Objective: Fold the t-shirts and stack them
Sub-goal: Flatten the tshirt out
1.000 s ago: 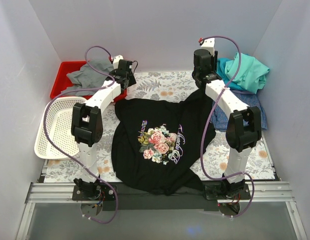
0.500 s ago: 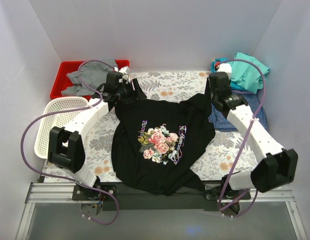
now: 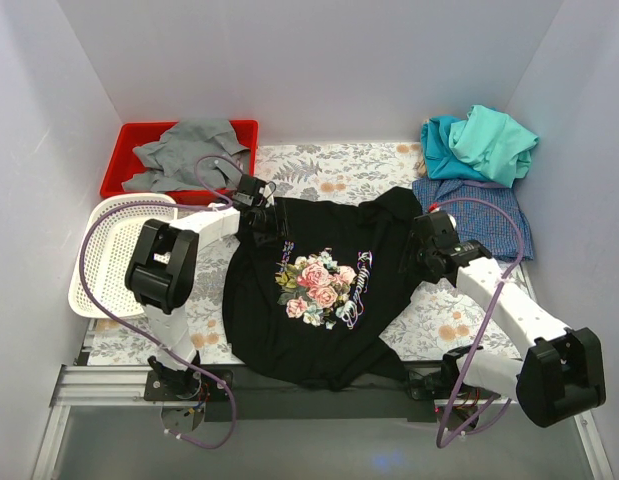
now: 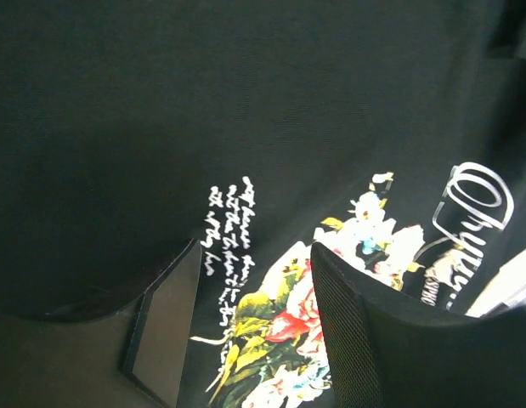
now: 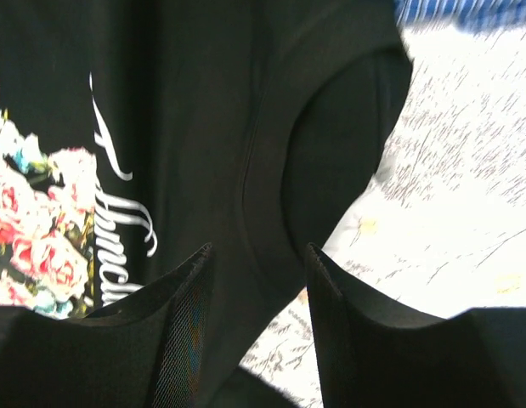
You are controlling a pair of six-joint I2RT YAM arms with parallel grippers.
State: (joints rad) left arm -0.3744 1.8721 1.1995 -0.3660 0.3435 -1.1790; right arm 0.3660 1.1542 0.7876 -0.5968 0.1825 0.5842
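Note:
The black t-shirt (image 3: 289,320) with a pink-rose print (image 3: 319,285) lies spread on the floral table cover. My left gripper (image 3: 271,215) is open and low over its upper left part; in the left wrist view the print (image 4: 330,289) shows between the fingers (image 4: 364,340). My right gripper (image 3: 417,255) is open over the shirt's right edge; the right wrist view shows the black sleeve (image 5: 330,170) between the fingers (image 5: 182,331). Teal and mint shirts (image 3: 479,145) are piled at the back right on a blue-checked one (image 3: 489,215).
A red bin (image 3: 139,135) with grey cloth (image 3: 179,150) stands at the back left. A white mesh basket (image 3: 109,250) lies at the left. White walls close the sides and back.
Both arms have swung down and inward from the far edge. The left gripper now sits over the shirt's upper left, the right over its right sleeve. The shirt has barely shifted.

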